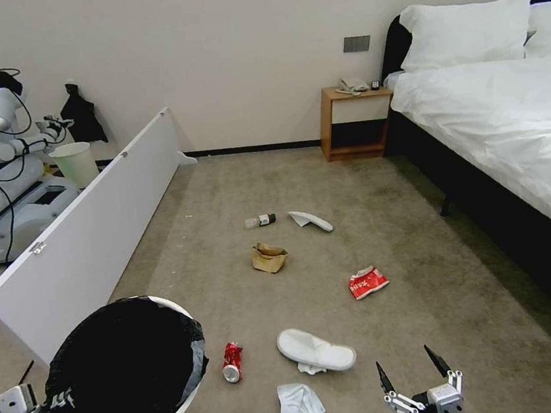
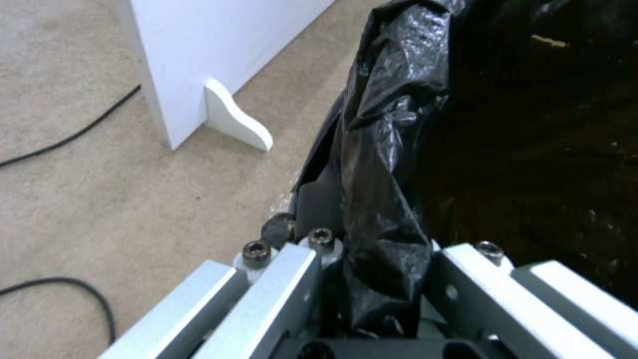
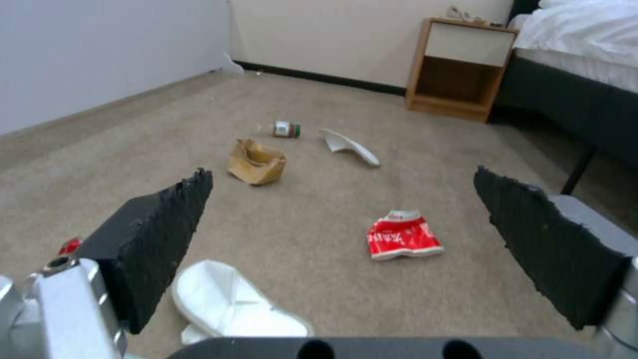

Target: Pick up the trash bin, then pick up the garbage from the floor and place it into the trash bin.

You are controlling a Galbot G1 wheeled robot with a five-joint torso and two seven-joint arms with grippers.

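Right gripper [image 1: 412, 371] hovers spread above the carpet; left gripper [image 1: 53, 407] pinches the trash bin [image 1: 125, 373] rim. Collection begins: nearest slipper [image 1: 316, 350] probably next.

No legible text, brand, number or sign found. White print noted on the red wrapper [image 1: 368, 282], too small to read. Label on the bottle [image 1: 260, 221] likewise unreadable. Red can [image 1: 232, 362] checked: markings indistinct.
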